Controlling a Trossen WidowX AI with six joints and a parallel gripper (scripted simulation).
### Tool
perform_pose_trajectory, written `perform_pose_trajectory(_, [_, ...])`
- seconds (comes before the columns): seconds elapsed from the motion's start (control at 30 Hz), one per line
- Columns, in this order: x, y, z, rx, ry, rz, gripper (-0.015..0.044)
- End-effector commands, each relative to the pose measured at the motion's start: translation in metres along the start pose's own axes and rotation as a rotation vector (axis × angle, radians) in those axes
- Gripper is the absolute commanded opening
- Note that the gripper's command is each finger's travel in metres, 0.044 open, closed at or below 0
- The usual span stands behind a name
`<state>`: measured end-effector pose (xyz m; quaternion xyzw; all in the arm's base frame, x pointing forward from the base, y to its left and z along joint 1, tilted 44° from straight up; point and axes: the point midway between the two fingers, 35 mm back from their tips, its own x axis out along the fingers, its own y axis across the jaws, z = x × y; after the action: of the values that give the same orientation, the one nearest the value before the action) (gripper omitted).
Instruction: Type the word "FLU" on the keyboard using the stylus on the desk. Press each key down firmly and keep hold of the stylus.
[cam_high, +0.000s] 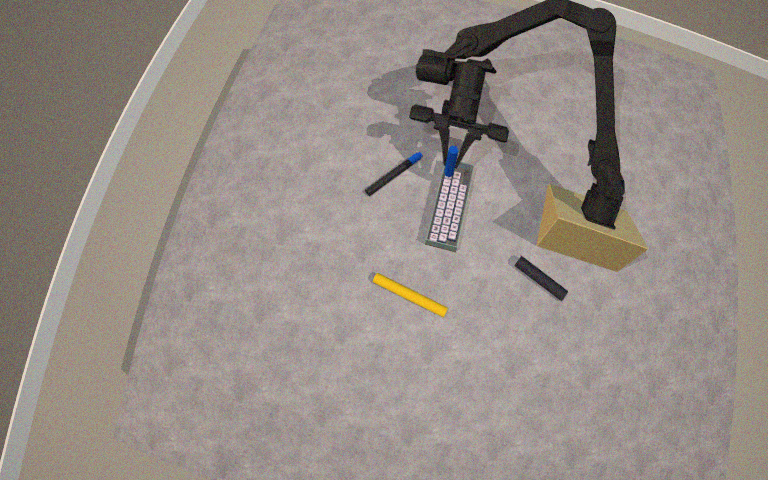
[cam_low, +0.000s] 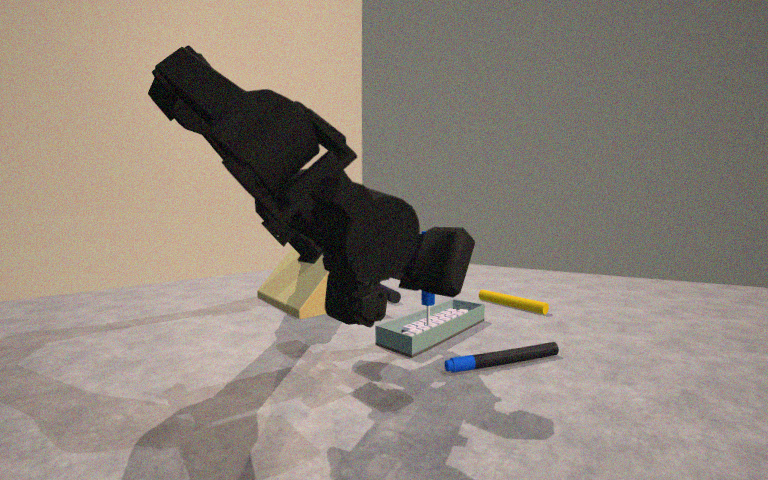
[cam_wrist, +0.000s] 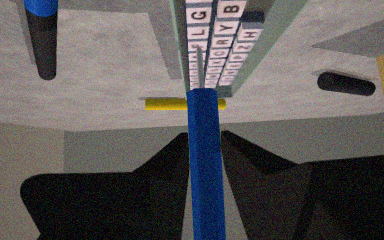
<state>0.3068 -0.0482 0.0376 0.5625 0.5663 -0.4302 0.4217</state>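
Observation:
My gripper (cam_high: 451, 163) (cam_wrist: 204, 139) is shut on the blue stylus (cam_high: 450, 160) (cam_low: 428, 298) (cam_wrist: 206, 170), which stands nearly upright with its thin metal tip down. The keyboard has white lettered keys in a grey-green tray (cam_high: 441, 245) (cam_low: 447, 333) (cam_wrist: 276, 25). The fingers are above the tray's far end in the top view. In the wrist view the tip (cam_wrist: 199, 57) ends just past the L key (cam_wrist: 197, 31), over the neighbouring key in the same row. The tip covers that key's letter. Whether it touches or presses the key is too small to tell.
A black marker with a blue end (cam_high: 390, 176) (cam_low: 515, 356) (cam_wrist: 45, 50) lies beside the keyboard. A yellow rod (cam_high: 409, 294) (cam_low: 512, 301) (cam_wrist: 165, 104) and a black cylinder (cam_high: 540, 278) (cam_low: 390, 293) (cam_wrist: 346, 84) lie apart from it. The arm's base sits on a tan wedge block (cam_high: 591, 243) (cam_low: 283, 291).

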Motion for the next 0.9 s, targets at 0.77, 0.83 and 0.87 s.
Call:
perform_pose_trajectory(0.77, [0.0057, -0.0010, 0.0088, -0.003, -0.002, -0.004, 0.0081])
perform_pose_trajectory(0.83, [0.0061, -0.0010, 0.0095, -0.003, -0.002, -0.004, 0.0081])
perform_pose_trajectory(0.87, [0.0063, -0.0010, 0.0098, -0.003, -0.002, -0.004, 0.0081])
